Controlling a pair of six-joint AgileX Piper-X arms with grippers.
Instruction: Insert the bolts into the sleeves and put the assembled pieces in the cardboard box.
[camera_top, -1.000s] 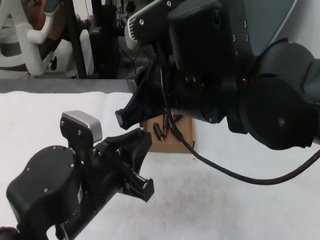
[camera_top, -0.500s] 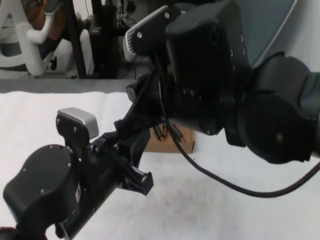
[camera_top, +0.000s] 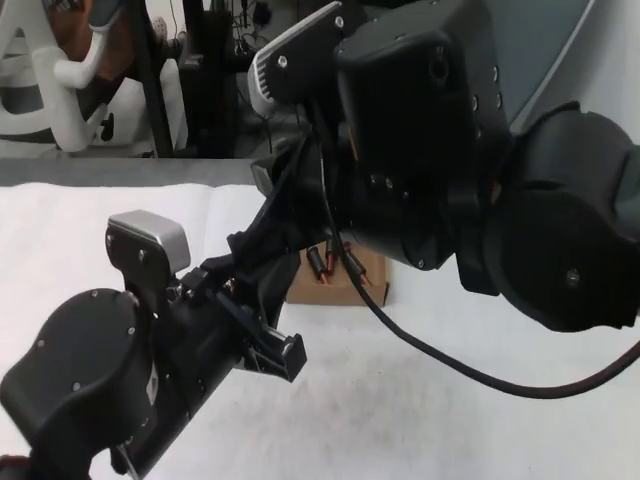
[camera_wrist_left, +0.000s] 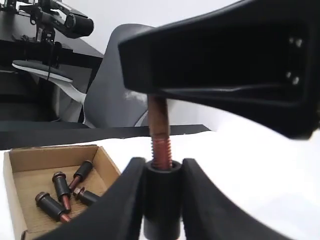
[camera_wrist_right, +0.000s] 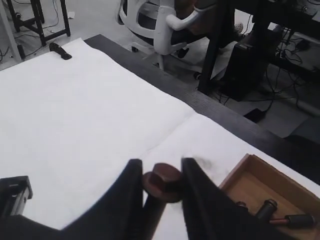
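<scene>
Copper-coloured thread on the bolt (camera_wrist_left: 159, 131) is seen entering the black sleeve (camera_wrist_left: 161, 210), which is held upright over the white table (camera_wrist_left: 260, 190) by the left pincer (camera_wrist_left: 162, 170), while the bolt's round dark head is clamped in the right pincer (camera_wrist_right: 161, 167). The step is best done with the bolt lined up on the bore and pressed straight down, the sleeve being gripped firmly. Four black, coppery-tipped assembled pieces (camera_wrist_left: 62, 187) are lying in the cardboard box (camera_wrist_left: 50, 149) nearby.
</scene>
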